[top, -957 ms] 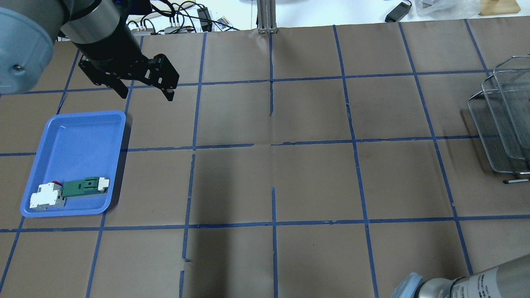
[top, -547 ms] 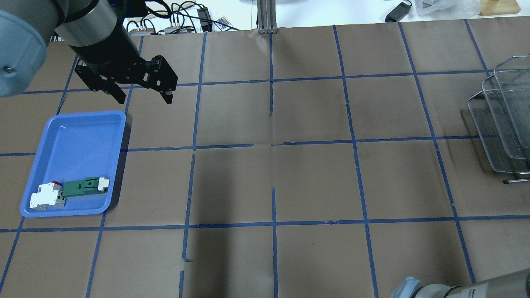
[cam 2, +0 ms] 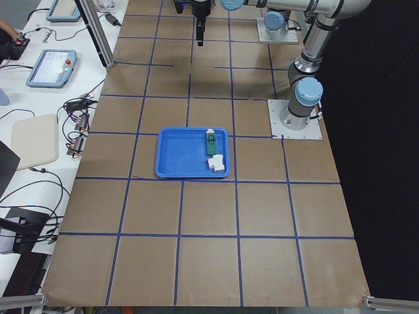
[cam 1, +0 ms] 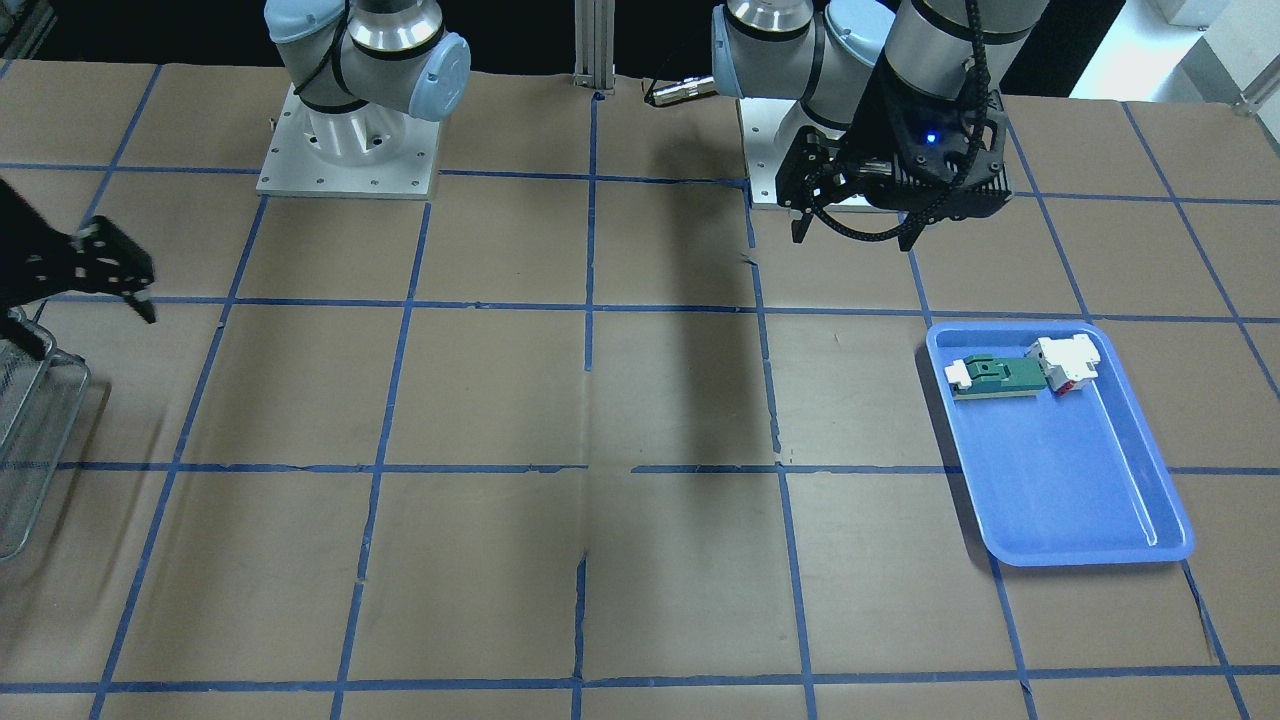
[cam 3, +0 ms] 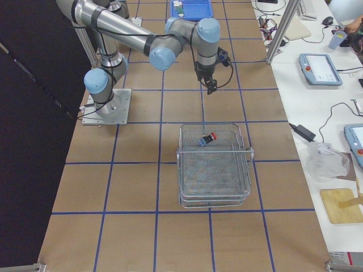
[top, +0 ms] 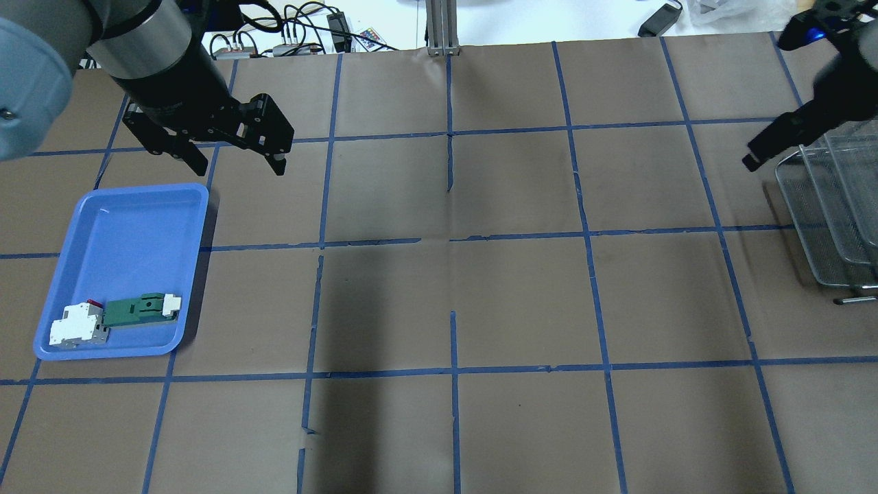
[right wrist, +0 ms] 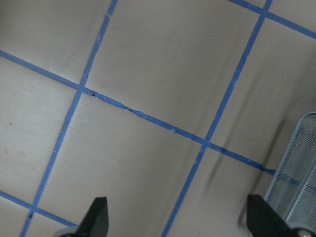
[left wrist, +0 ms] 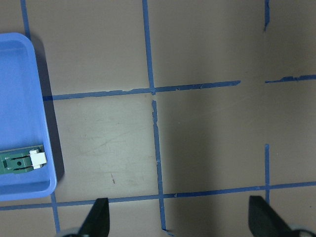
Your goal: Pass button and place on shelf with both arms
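The button [cam 3: 209,137], with its red cap, lies on the top level of the wire shelf [cam 3: 215,170]; no other view shows it. The shelf also shows at the overhead view's right edge [top: 833,219]. My right gripper [cam 3: 211,86] hangs over the table just beside the shelf. Its wrist view shows it [right wrist: 177,224] open and empty, with the shelf's corner [right wrist: 296,168] at the right. My left gripper [top: 240,167] is open and empty above the table, just beyond the blue tray's far corner; its wrist view [left wrist: 177,224] shows nothing between the fingers.
The blue tray [top: 123,226] sits at the table's left and holds a white-and-red blocky part [top: 77,326] and a flat green-and-white part [top: 140,309]. Brown paper with blue tape lines covers the table. Cables and devices lie beyond the far edge.
My right gripper has come into the overhead view at the upper right, next to the shelf; its arm has left the bottom right corner. The left gripper has barely moved.
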You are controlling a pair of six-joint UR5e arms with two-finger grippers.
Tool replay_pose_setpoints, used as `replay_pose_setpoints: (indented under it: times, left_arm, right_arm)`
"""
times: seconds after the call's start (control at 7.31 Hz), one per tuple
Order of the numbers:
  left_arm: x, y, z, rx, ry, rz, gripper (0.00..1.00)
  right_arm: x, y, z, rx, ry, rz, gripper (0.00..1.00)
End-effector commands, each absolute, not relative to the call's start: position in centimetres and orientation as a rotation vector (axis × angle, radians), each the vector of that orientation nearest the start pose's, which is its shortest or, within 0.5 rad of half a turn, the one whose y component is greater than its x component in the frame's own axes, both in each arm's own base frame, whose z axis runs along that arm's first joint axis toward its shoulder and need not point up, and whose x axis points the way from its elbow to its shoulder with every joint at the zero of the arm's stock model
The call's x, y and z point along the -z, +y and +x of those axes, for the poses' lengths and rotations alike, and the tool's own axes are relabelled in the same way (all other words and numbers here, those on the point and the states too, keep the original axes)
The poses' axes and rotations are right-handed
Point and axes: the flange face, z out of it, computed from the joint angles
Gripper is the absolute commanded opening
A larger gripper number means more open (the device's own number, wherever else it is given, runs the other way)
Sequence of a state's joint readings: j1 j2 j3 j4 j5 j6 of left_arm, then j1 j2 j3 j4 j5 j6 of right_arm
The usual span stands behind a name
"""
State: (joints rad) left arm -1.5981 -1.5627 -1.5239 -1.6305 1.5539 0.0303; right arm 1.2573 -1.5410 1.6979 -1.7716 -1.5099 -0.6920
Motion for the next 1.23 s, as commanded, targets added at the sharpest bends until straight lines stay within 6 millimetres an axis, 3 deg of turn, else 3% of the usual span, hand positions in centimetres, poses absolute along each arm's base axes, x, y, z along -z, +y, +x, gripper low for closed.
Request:
replay_pose_setpoints:
  times: [0.0, 0.14, 0.41, 0.55, 1.09]
  left_arm:
    - [-51.1, -48.3, -14.8, -0.002, 3.157, 0.090, 1.00]
    - [-51.0, -48.2, -14.8, -0.007, 3.159, 0.092, 1.00]
    - [-51.0, -48.3, -14.8, -0.005, 3.157, 0.090, 1.00]
    - [-51.0, -48.5, -14.8, 0.009, 3.162, 0.068, 1.00]
    - [-50.8, -48.6, -14.7, 0.005, 3.161, 0.068, 1.00]
  right_arm:
    - [-45.8, -50.8, 12.3, 0.140, 3.154, -0.342, 1.00]
    - [-47.2, -50.8, 14.6, 0.142, 3.147, -0.168, 1.00]
    - [-50.9, -51.0, 14.5, 0.037, 3.144, 0.064, 1.00]
    - [-51.6, -50.5, 14.5, -0.006, 3.141, 0.194, 1.00]
    - [-51.2, -50.6, 14.5, -0.022, 3.132, 0.224, 1.00]
